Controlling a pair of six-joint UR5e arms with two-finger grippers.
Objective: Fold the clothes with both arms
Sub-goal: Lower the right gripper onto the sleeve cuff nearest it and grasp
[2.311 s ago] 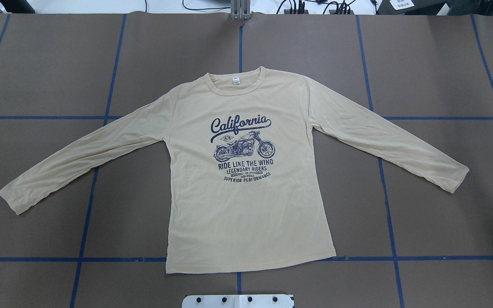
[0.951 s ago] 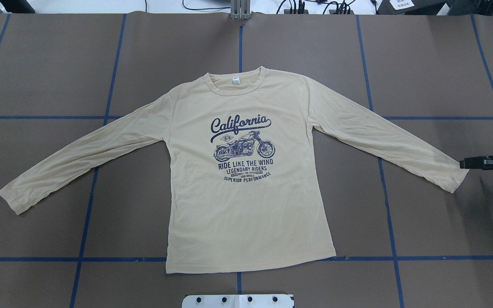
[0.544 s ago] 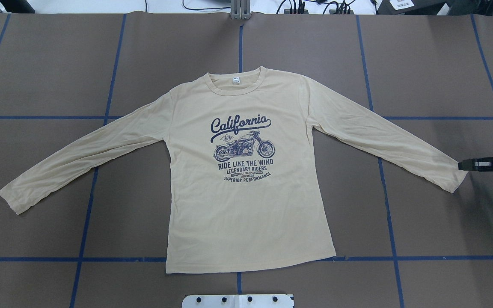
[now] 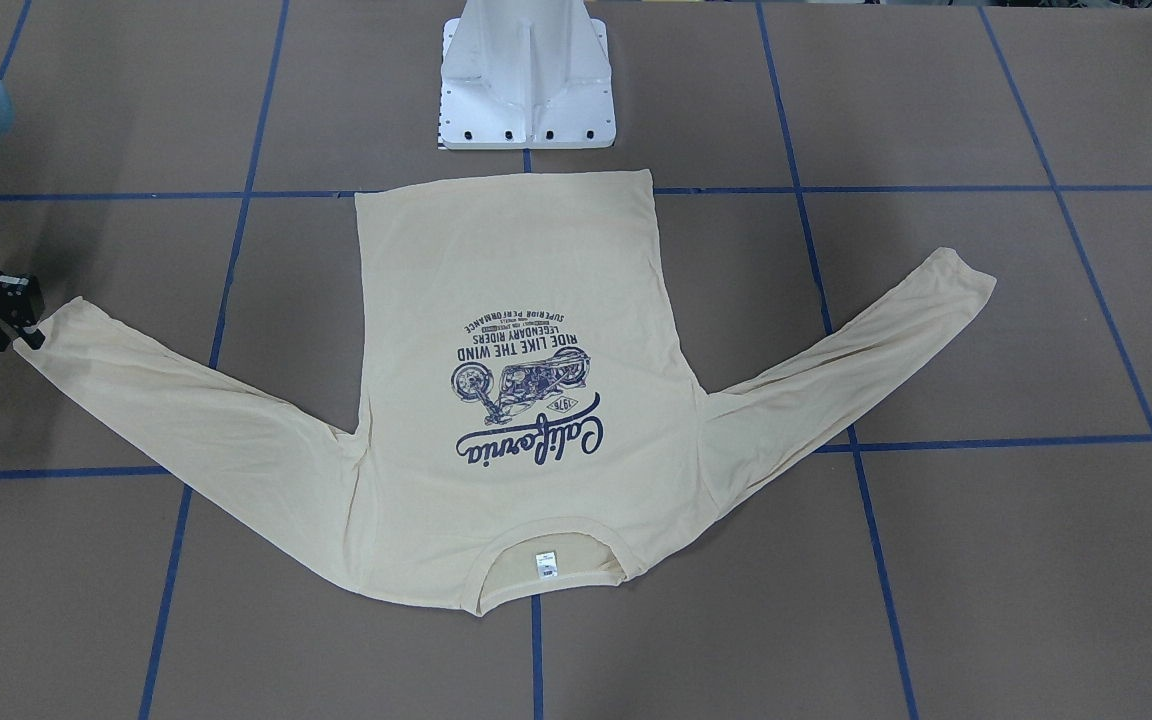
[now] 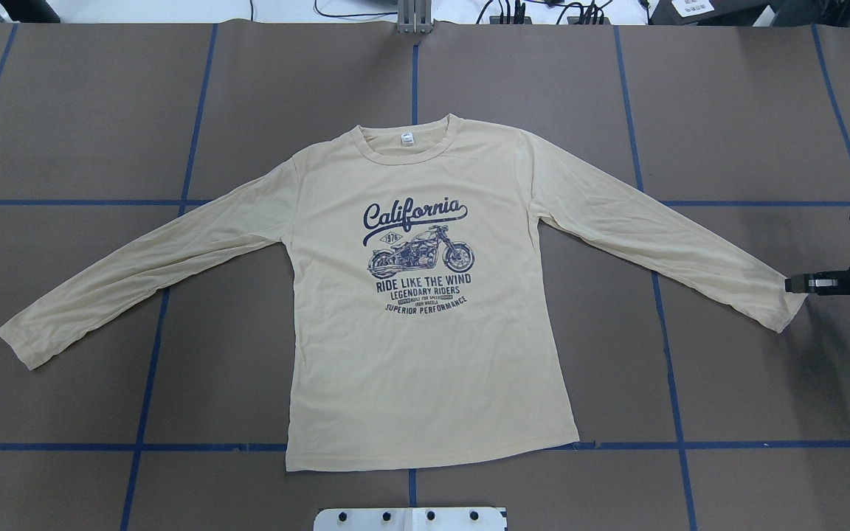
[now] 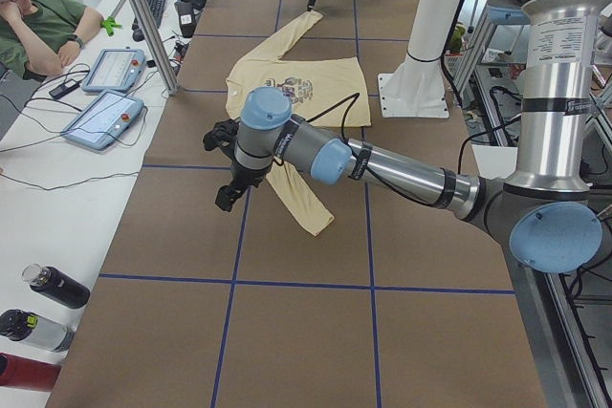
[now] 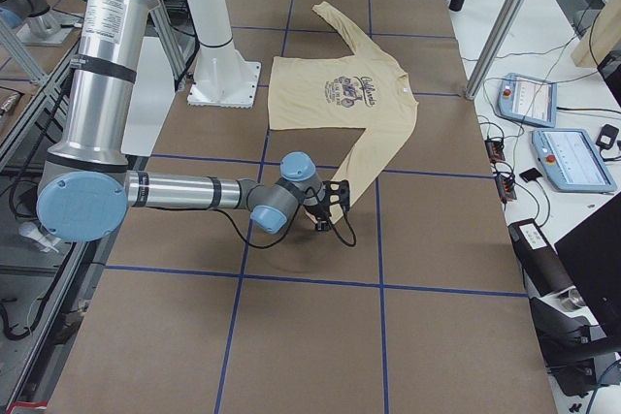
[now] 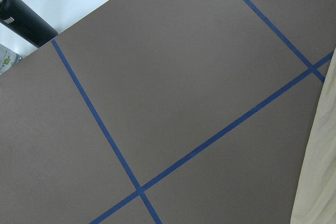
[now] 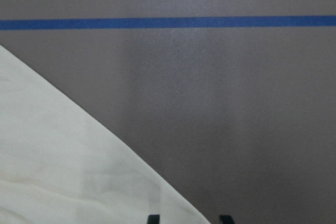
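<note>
Broadly, the brown table with its blue tape lines carries the cream T-shirt, flat, print up, both sleeves spread. The right arm lies low; the right gripper has its fingers parted at the right cuff's edge. The left arm holds the left gripper, apparently above the table, near the other sleeve. That claw is parted.

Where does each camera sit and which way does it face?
Front-facing: across the table, facing the pedestal; right claw at the shirt cuff.
Overhead: above pedestal's front, looking down; shares that claw, cuff.
Left: table end, left arm nearest.
Right: opposite end, right arm nearest.
Left wrist: down at table, shirt edge; no claw.
Right wrist: down at cuff, fingertips.
</note>
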